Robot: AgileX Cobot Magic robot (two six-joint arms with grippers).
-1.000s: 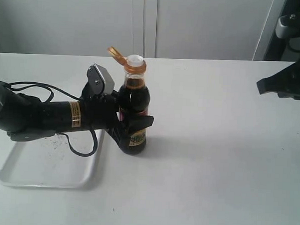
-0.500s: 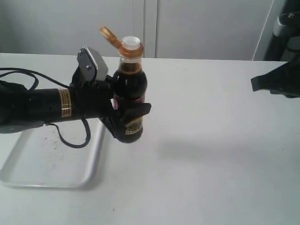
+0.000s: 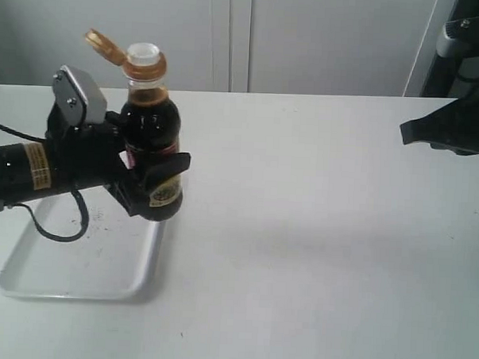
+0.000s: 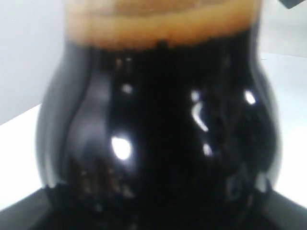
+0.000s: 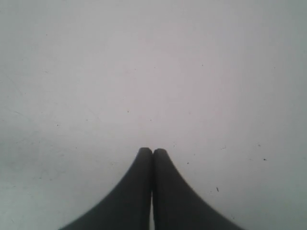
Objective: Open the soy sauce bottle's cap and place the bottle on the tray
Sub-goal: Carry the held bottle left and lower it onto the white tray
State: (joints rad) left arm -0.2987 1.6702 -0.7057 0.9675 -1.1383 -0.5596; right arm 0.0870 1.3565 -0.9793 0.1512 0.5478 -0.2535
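The soy sauce bottle (image 3: 152,140) hangs upright above the table, over the right rim of the white tray (image 3: 77,256). My left gripper (image 3: 156,188) is shut on its lower body, across the label. The orange-brown cap (image 3: 118,53) is flipped open to the left, and the white spout (image 3: 143,52) is bare. In the left wrist view the dark bottle (image 4: 158,124) fills the picture and hides the fingers. My right gripper (image 5: 153,152) is shut on nothing above bare table; in the exterior view its dark arm (image 3: 452,125) is at the far right edge.
The white table (image 3: 317,230) spreads to the right of the tray. A pale wall with a vertical seam (image 3: 230,36) stands behind. Dark frame parts (image 3: 468,34) rise at the top right corner.
My left gripper has lifted the bottle off the table and carried it left, from beside the tray to over its right rim. The right arm has barely moved.
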